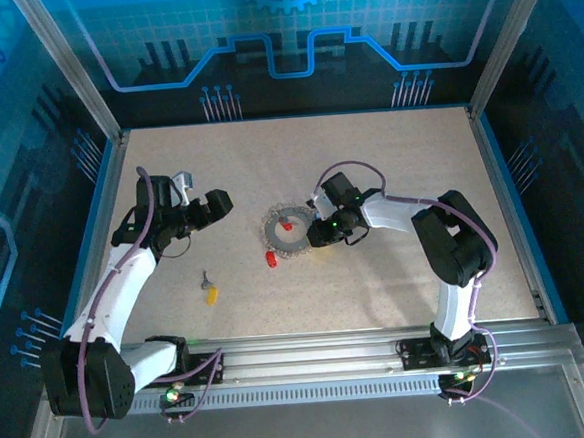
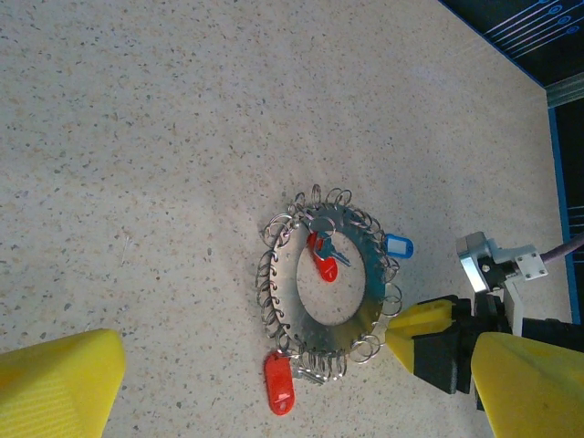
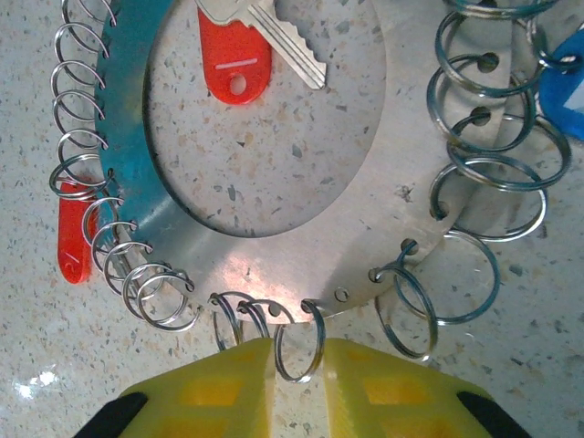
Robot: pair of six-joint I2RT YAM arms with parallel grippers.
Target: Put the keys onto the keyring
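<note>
The keyring point(image 1: 279, 246) is a flat silver disc with a hole, edged with many small wire rings, lying mid-table. A red-headed key point(image 3: 235, 57) lies inside its hole. Another red key point(image 2: 280, 383) hangs at its rim, and a blue tag point(image 2: 399, 245) sits at the opposite rim. A yellow key point(image 1: 211, 294) lies loose on the table to the left. My right gripper point(image 3: 298, 365) is at the disc's edge, its yellow fingers partly open around one small wire ring point(image 3: 301, 351). My left gripper point(image 1: 221, 206) hovers open left of the keyring, its fingers point(image 2: 59, 383) wide apart.
The speckled table point(image 1: 398, 161) is boxed in by blue walls and metal posts, with a rail point(image 1: 311, 353) along the near edge. The right arm's body point(image 1: 443, 228) crosses the table's right half.
</note>
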